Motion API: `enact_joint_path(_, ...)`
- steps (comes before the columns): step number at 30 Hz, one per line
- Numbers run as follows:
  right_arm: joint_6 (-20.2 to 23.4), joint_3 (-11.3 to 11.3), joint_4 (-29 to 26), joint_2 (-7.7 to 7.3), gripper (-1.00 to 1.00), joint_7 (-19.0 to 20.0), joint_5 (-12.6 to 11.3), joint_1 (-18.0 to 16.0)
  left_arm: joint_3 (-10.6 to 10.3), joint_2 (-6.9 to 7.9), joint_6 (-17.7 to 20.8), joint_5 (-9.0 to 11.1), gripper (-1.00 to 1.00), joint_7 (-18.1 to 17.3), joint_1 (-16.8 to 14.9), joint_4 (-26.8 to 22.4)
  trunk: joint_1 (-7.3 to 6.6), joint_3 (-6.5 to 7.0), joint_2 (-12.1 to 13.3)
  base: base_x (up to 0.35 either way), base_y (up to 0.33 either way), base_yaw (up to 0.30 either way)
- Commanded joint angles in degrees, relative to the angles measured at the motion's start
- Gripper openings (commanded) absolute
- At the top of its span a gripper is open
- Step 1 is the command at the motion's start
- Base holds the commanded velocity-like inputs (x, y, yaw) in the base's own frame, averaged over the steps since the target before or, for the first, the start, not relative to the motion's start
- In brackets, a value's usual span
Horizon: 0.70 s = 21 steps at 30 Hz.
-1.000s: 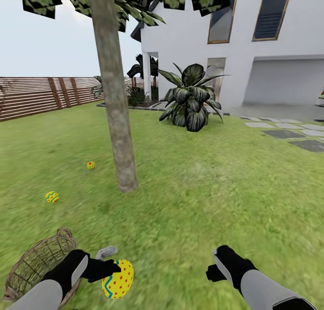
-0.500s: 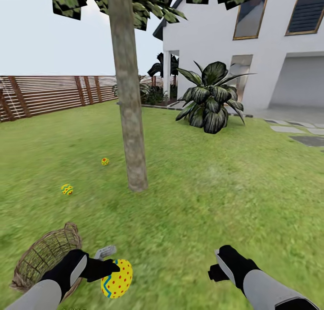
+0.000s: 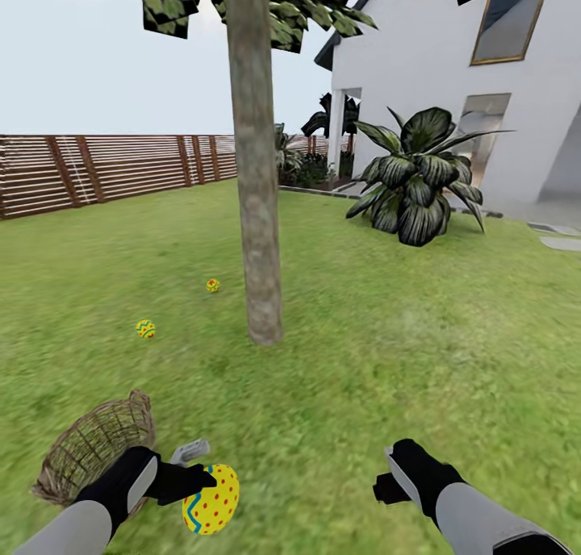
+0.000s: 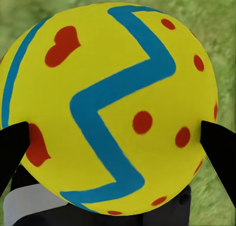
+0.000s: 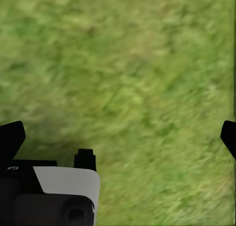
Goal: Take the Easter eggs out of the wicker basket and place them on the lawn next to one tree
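A: Head view first: what does the left end effector (image 3: 196, 476) hold?

B: It is clamped on one Easter egg (image 3: 211, 499), yellow with red dots and a blue zigzag stripe. The egg is held low above the lawn (image 3: 387, 345), just beside the wicker basket (image 3: 93, 446). In the left wrist view the same egg (image 4: 110, 108) sits between the two black fingertips (image 4: 219, 149), and both touch its sides.

A: And the basket itself?

B: It stands upright on the grass at the near left, with its opening facing up. The left arm covers part of it, so I cannot tell if something is inside.

A: Where are the other eggs?

B: Two lie on the lawn to the left of the tree (image 3: 258, 176). The nearer egg (image 3: 145, 328) is a little apart from the trunk; the farther egg (image 3: 212, 285) is near the trunk. They do not touch each other.

A: The right end effector (image 3: 386, 473)?

B: It hangs low over bare grass at the near right, well apart from the held egg. In the right wrist view its fingertips (image 5: 11, 137) stand wide apart, with only grass between them.

A: What is behind?

B: A brown slatted fence (image 3: 121, 168), a big dark-leaved shrub (image 3: 420, 188) and a white house (image 3: 452, 79).
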Motion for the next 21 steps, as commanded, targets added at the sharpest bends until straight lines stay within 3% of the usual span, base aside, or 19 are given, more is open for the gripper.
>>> enact_joint_path(1, 0.3, 0.4, -0.1, -0.04, 1.00, -0.3, -0.6, 0.0, 0.3, -0.04, 0.5, 0.3, -1.00, 0.0, 0.0, 0.0, 0.02, -0.07, 0.0, 0.131, -0.280, 0.272)
enact_joint_path(21, 0.3, 0.4, -0.1, -0.04, 1.00, -0.3, -0.6, 0.0, 0.3, -0.05, 0.5, 0.3, -1.00, 0.0, 0.0, 0.0, 0.02, -0.07, 0.0, 0.120, -0.283, 0.248)
